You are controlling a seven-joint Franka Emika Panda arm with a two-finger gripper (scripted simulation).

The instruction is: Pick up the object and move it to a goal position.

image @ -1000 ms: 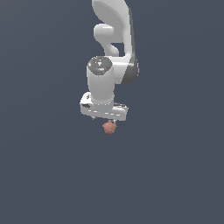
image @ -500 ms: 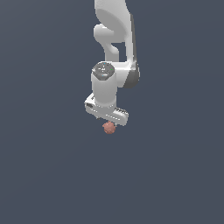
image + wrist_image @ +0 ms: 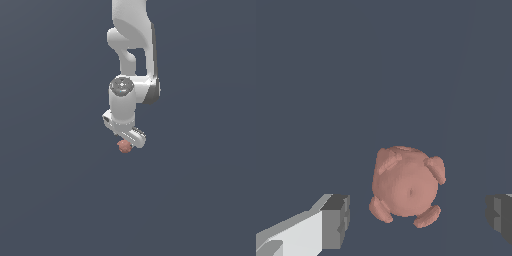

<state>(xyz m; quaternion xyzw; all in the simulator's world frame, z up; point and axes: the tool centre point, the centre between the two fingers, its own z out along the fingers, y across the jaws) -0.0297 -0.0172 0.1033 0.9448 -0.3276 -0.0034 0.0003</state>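
Observation:
The object is a small reddish-pink, lumpy round blob with several bumps around its body. In the exterior view the object lies on the dark grey floor, half tucked under the white gripper. In the wrist view it sits between the two dark finger pads, with a clear gap on each side. The gripper is open and touches nothing. The fingers are hidden under the hand in the exterior view.
A plain dark grey floor surrounds the object on every side. The white arm rises from the hand toward the top of the exterior view.
The hand has turned about its vertical axis and now stands more slanted in the exterior view. The wrist has shifted slightly toward the exterior view's right. The object has stayed in place.

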